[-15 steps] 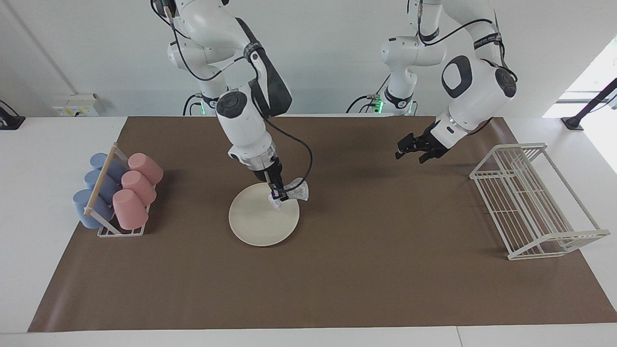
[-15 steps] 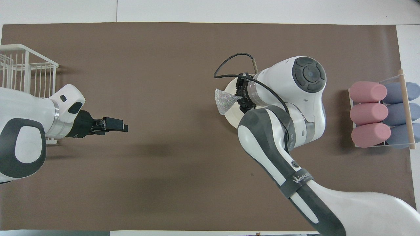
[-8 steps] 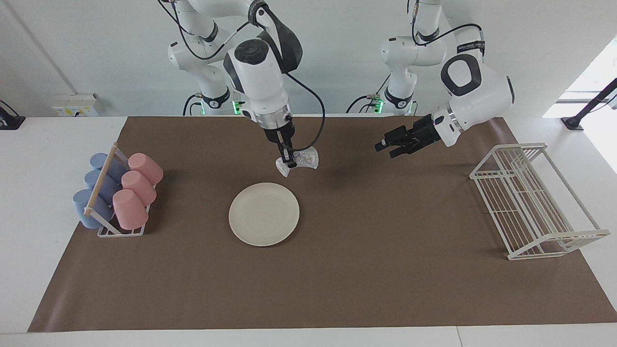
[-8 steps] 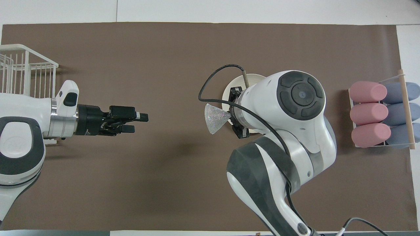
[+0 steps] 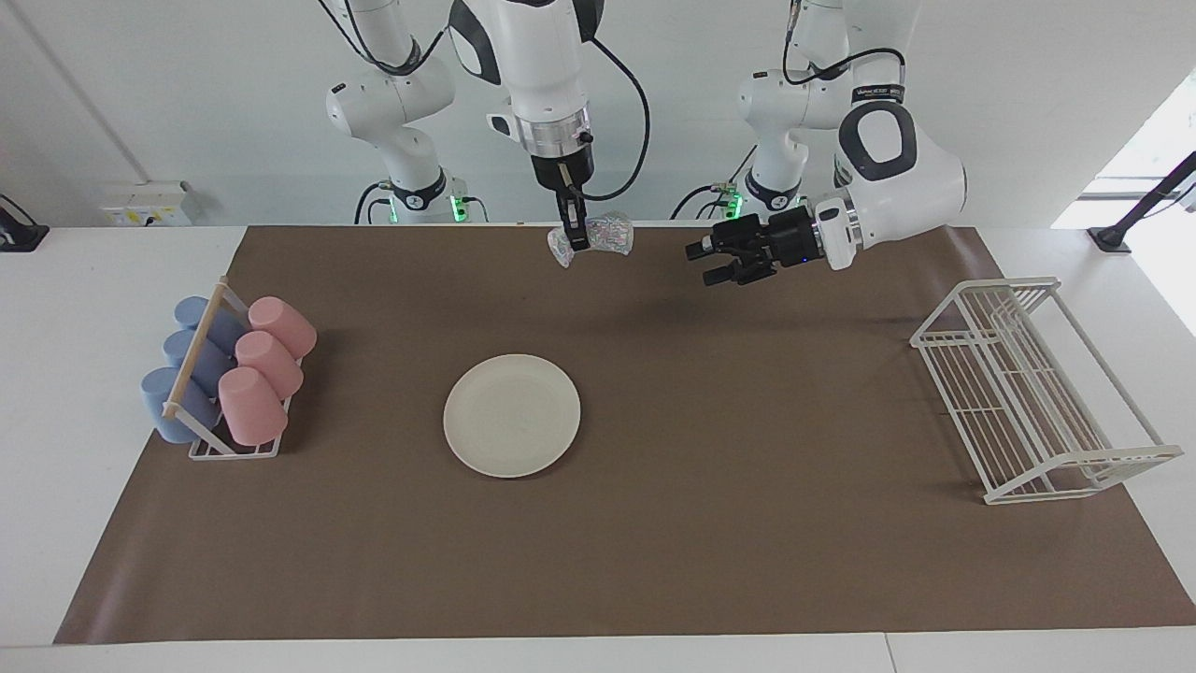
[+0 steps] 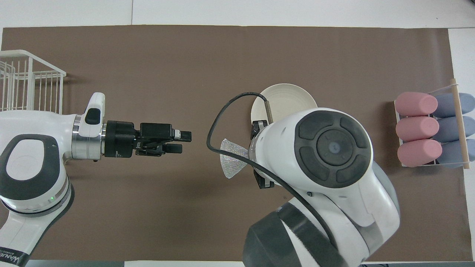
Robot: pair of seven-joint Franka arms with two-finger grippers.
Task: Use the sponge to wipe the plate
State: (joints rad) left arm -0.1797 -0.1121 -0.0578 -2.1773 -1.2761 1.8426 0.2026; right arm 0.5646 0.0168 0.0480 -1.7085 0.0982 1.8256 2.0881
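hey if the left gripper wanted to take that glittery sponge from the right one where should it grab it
Probably the silvery glittery sponge's free flared end, which fans toward the left gripper. The right gripper pinches its narrow middle from above, so come in level from the left arm's side.

A plate (image 5: 511,415) lies flat on a mat (image 5: 654,561) near the table's middle. A cup rack (image 5: 229,374) sits toward the right arm's end of the table, a wire dish rack (image 5: 1032,393) toward the left arm's end, both well apart from the plate. High over the mat's middle, the right gripper (image 5: 572,234) clamps a sponge (image 5: 603,234). The left gripper (image 5: 712,262) hangs beside it, fingers parted and apart from the sponge.
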